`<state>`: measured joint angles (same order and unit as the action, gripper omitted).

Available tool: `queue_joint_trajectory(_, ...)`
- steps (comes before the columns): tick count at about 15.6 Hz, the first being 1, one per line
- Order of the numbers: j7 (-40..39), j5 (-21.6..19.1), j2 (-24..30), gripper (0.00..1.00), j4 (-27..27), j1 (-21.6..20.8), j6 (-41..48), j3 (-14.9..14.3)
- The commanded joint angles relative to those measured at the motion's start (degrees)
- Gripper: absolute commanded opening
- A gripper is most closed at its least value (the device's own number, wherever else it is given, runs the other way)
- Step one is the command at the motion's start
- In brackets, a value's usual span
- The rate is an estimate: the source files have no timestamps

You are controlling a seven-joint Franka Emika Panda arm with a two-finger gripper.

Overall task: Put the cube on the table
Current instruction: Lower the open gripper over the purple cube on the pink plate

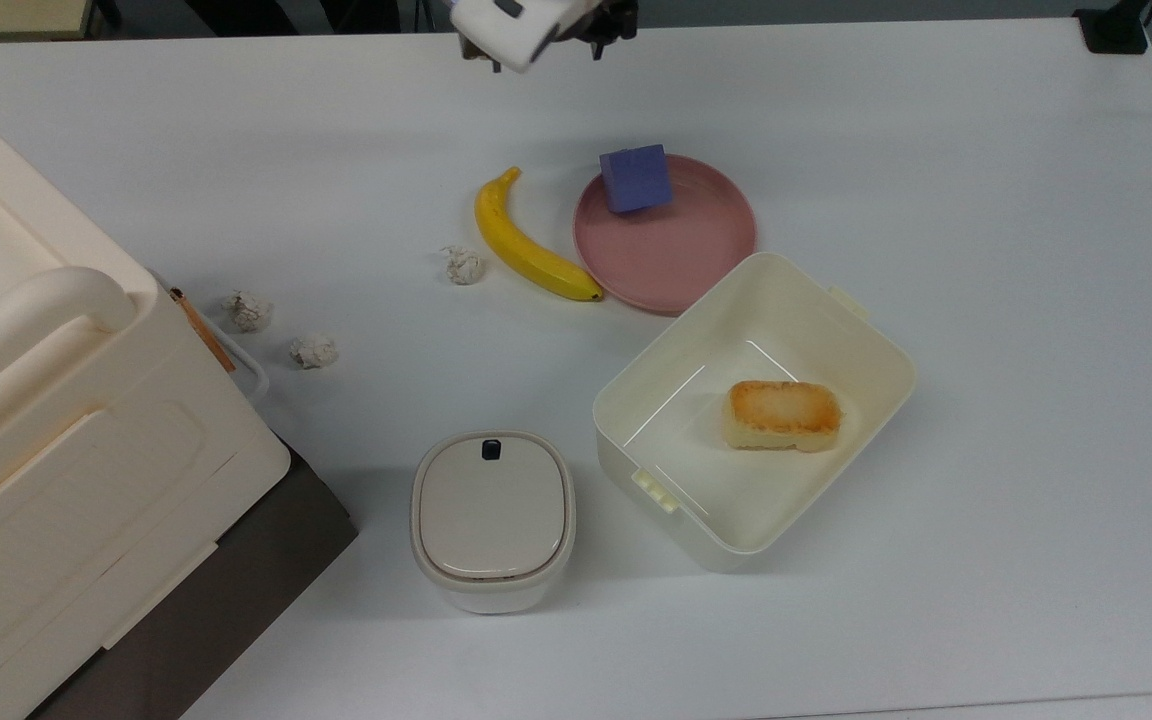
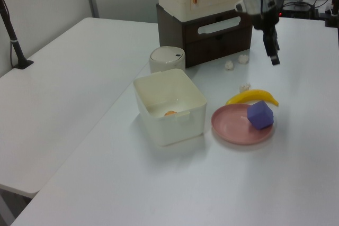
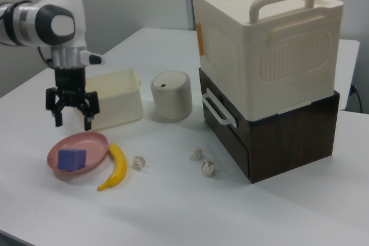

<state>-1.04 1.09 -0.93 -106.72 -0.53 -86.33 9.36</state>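
The white table [image 1: 986,200] is smooth and matte. On it a big cream plastic bin [image 3: 265,44] with two loop handles sits on a dark brown drawer box [image 3: 288,136]. An open cream tub [image 1: 866,330], rectangular with rounded corners, holds one golden-brown bread block [image 1: 784,414] lying flat on its floor. Beside it stands a small rounded canister [image 1: 492,518] with its lid on. The round pink plate [image 1: 696,250] touches the tub's corner in the top view and carries the cube [image 1: 635,178], a matte blue-purple block at the rim nearest the banana [image 1: 526,245]; it rests flat, edges turned slightly askew, with no long axis. Three crumpled paper balls [image 1: 463,265] lie on the table. The gripper [image 3: 72,120] hangs above the plate, its fingers spread wide and holding nothing.
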Motion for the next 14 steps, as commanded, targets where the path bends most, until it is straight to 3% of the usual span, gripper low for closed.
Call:
queue_joint_trajectory(1, -0.5, 1.2, 0.8, 1.0, -6.0, -0.3, -4.7, 3.5)
queue_joint_trajectory(3, 0.9, 1.2, 0.8, 1.0, -8.1, -0.8, -8.8, 4.3)
queue_joint_trajectory(8, 15.1, 2.1, -3.4, 1.0, -11.2, -4.6, -22.2, 4.5)
queue_joint_trajectory(10, 19.9, 5.7, -4.8, 1.0, -11.1, -5.5, -22.3, 5.7)
queue_joint_trajectory(14, 22.4, 6.0, -6.1, 1.0, -11.6, -5.5, -22.0, 8.7)
